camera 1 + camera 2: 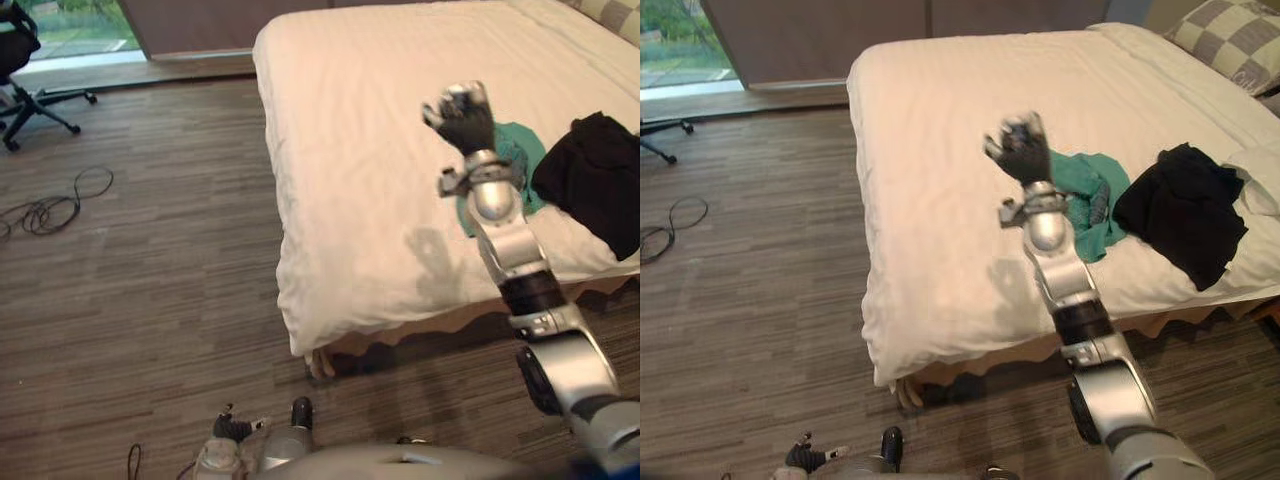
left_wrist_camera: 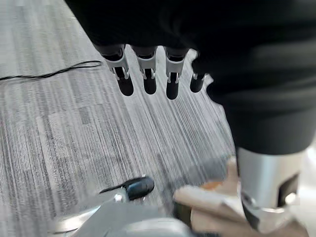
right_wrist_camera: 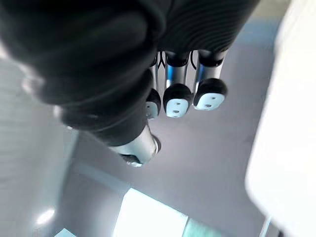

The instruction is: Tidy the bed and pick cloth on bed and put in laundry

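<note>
Curled empty above the teal cloth (image 1: 1080, 180), the right hand (image 1: 462, 118) may snag the bedsheet (image 1: 350, 130) unless it opens first.

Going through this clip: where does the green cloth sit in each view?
Left eye view: green cloth on the bed, beyond the raised right hand, left of the black cloth.
Right eye view: right of centre.
Left wrist view: left hand over floor.
Right wrist view: right hand's fingers.
Shared landmark: black cloth.

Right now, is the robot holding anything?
Nothing. The right hand is curled, empty, above the bed; the left hand hangs open over the floor.
</note>
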